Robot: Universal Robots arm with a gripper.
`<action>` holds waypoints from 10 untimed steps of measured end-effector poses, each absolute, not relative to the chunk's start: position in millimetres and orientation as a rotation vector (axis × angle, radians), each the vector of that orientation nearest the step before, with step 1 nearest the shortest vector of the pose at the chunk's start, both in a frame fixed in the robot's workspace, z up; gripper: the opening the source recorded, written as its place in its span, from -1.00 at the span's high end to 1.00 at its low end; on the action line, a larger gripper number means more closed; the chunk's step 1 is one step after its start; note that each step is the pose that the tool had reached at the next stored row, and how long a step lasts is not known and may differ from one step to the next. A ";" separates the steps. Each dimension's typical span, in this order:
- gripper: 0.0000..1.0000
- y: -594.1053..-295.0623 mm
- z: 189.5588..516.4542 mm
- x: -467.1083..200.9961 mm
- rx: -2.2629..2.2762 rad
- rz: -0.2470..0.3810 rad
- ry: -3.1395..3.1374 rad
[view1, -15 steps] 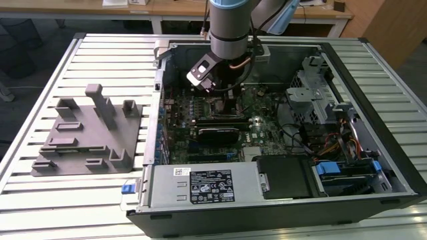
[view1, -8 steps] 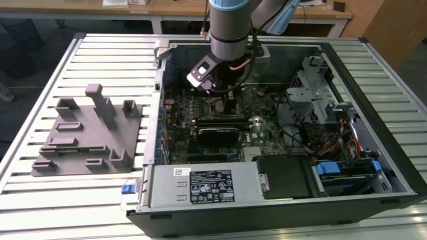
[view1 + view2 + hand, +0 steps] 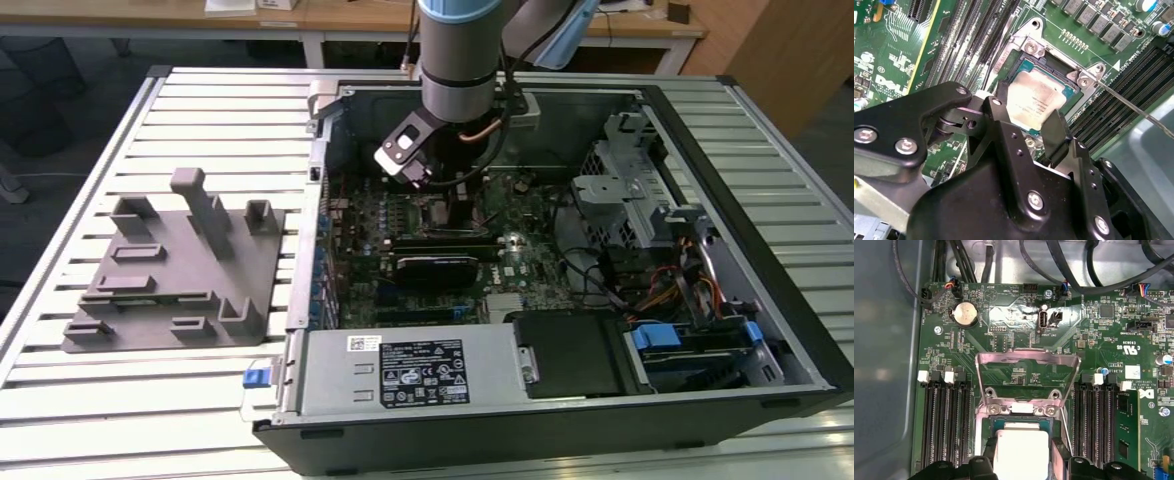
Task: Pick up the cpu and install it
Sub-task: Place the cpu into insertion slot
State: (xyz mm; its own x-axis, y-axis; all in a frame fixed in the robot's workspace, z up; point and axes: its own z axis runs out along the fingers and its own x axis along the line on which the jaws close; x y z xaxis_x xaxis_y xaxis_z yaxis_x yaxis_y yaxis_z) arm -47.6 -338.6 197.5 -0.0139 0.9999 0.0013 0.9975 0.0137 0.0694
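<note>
Exterior view, from its left: a grey holder block point(image 3: 174, 270) sits on the slatted table point(image 3: 80, 400). Beside it, the arm point(image 3: 461, 60) reaches into the open computer case point(image 3: 787, 330). Both wrist views: the gripper point(image 3: 1029, 112) clamps the cpu point(image 3: 1035, 97) between its fingers point(image 3: 1055, 131), at the open socket point(image 3: 1051, 67). The load frame point(image 3: 1026, 360) is raised.

cpu point(image 3: 1035, 100) edge, seemingly behind fingers point(image 3: 1055, 134)
</note>
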 end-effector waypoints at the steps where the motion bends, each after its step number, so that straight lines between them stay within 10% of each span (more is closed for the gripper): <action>1: -0.08 -338.6 197.5 -47.7 2.171 0.077 2.202; 10: -0.23 -337.6 194.1 -47.6 2.171 0.077 2.201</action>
